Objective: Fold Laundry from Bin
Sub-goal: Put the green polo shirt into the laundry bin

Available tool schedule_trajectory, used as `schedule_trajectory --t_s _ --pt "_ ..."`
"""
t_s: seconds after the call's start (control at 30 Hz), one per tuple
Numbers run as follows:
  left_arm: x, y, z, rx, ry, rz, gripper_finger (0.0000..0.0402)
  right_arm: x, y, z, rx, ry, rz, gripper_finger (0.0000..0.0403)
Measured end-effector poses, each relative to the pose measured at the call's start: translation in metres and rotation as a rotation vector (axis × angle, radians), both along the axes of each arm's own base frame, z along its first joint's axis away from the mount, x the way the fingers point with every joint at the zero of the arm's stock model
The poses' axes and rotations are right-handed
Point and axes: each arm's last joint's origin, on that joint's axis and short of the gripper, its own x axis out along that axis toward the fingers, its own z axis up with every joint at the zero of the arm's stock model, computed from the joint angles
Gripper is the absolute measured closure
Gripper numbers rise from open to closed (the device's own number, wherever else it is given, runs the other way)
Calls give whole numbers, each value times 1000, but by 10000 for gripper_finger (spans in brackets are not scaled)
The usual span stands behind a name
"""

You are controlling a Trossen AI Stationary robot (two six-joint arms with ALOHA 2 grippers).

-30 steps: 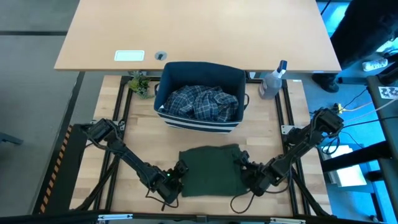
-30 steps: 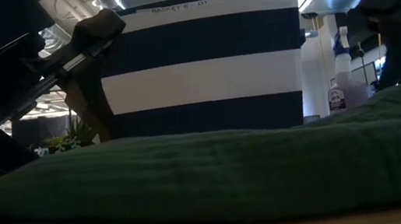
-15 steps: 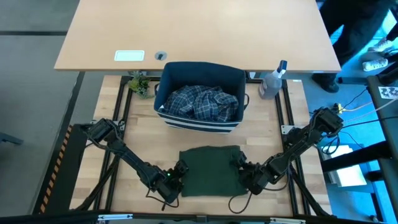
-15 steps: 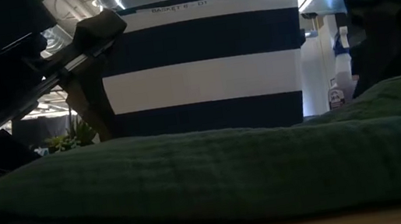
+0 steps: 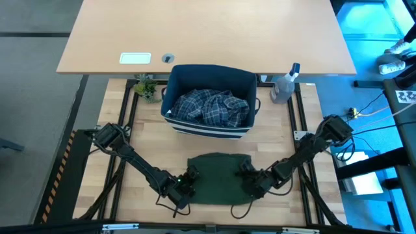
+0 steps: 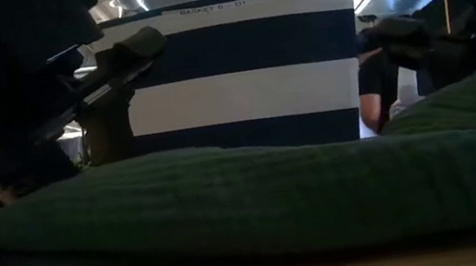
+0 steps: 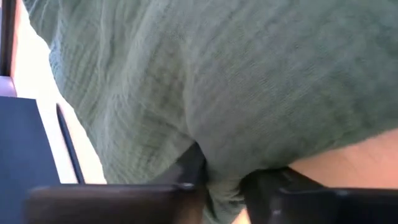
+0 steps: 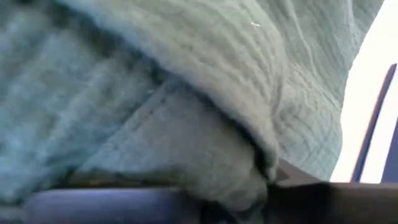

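Note:
The dark olive-green garment lies folded on the wooden table near its front edge and fills the foreground of the low view. My left gripper is at its left edge and my right gripper at its right edge. Each is shut on the cloth. Behind the garment stands the navy-and-white striped bin, with the blue-and-white plaid shirt lying inside it. My left gripper pinches a bunched bit of the garment's left edge between its two fingers, coming in slanting downward from the table's left. The rest of the cloth lies on the table. My right gripper pinches a thick fold at the garment's right edge between its fingers, slanting downward from the table's right. That edge is humped up above the rest of the cloth.
A clear spray bottle stands to the right of the bin and a small plant to its left. A larger light tabletop lies beyond the bin. Bare wood shows on both sides of the garment.
My right gripper has gone toward the table's left, into the garment's right edge. That edge has bunched up and now stands higher, and the garment looks narrower. The left side of the cloth has stayed where it was.

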Motion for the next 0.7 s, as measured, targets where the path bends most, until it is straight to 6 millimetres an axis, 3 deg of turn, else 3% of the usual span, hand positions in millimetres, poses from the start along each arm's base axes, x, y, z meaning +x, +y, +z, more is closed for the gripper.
schedule_trajectory --t_s 0.07,0.13,0.3,0.4,0.7 --pt "0 0 0 0 -2 1 366 -1 0 1 -5 -10 -14 347" --pt "0 0 0 3 -6 3 384 0 0 4 13 -15 -43 377" --pt "-7 -3 14 33 -32 -3 384 8 5 26 47 -30 -126 378" --pt "-15 -7 42 15 -112 13 384 14 10 51 64 -52 -156 375" --pt "-45 -6 142 36 -352 39 384 26 15 151 54 -190 -194 377"
